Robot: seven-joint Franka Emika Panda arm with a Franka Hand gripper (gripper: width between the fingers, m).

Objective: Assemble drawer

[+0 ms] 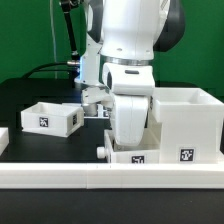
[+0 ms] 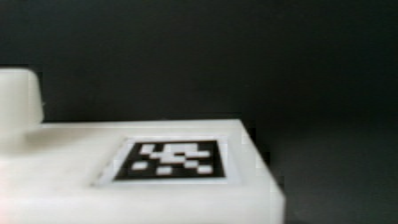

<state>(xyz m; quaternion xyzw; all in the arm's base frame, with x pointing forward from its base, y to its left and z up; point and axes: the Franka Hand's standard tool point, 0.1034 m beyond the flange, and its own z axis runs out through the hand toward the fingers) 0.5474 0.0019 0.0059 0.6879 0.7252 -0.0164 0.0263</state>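
A small open white drawer box (image 1: 50,117) with a marker tag on its front stands on the dark table at the exterior view's left. A bigger white box (image 1: 186,124) with a tag stands at the right. Another white tagged part (image 1: 134,156) lies below the arm. My gripper (image 1: 94,106) hangs low just right of the small box, and the front of the tagged part below the arm hides its fingertips. The wrist view shows a white part's flat face (image 2: 71,190) with a black-and-white tag (image 2: 173,160) very close. A white rounded piece (image 2: 15,100) stands at its edge. No fingertips show clearly.
A long white rail (image 1: 110,178) runs along the table's front edge. A white piece (image 1: 3,140) sits at the exterior view's far left edge. Black cables (image 1: 45,70) run behind the small box. The arm's bulky body (image 1: 132,60) blocks the middle.
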